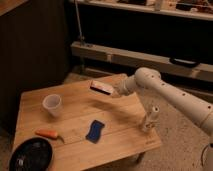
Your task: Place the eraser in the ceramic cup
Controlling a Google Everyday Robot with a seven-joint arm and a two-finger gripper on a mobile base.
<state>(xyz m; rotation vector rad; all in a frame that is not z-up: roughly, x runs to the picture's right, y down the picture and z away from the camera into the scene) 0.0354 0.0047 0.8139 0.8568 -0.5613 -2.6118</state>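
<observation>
Where my gripper is: my gripper point(115, 91) hangs above the far middle part of the bench point(75, 117), at the end of my white arm point(165, 95), which comes in from the right side of the view.
Gripper state: it is clenched on the eraser point(101, 87). It grips the right end, and the rest of the eraser sticks out to the left.
Eraser: it is up in the air and does not touch the bench. Its white top face looks upward, and in the view its free left end sits a little higher than the gripped end.
Cup: the white cup point(52, 105) stands upright on the left part of the bench with its mouth upward and a pale inside. It is well apart from the eraser, to the left and nearer to the front.
Blue pad: the blue pad point(94, 130) lies flat on the bench, toward the front, apart from the cup.
Orange thing: a long orange thing point(48, 133) lies near the front left, close beside the plate. I cannot tell what it is.
Black plate: the round black plate point(30, 155) sits at the front left corner of the bench.
Small bottle: the small bottle point(150, 117) with a white cap stands upright near the right edge of the bench, below my arm in the view.
Bench: it is low and made of light wood.
</observation>
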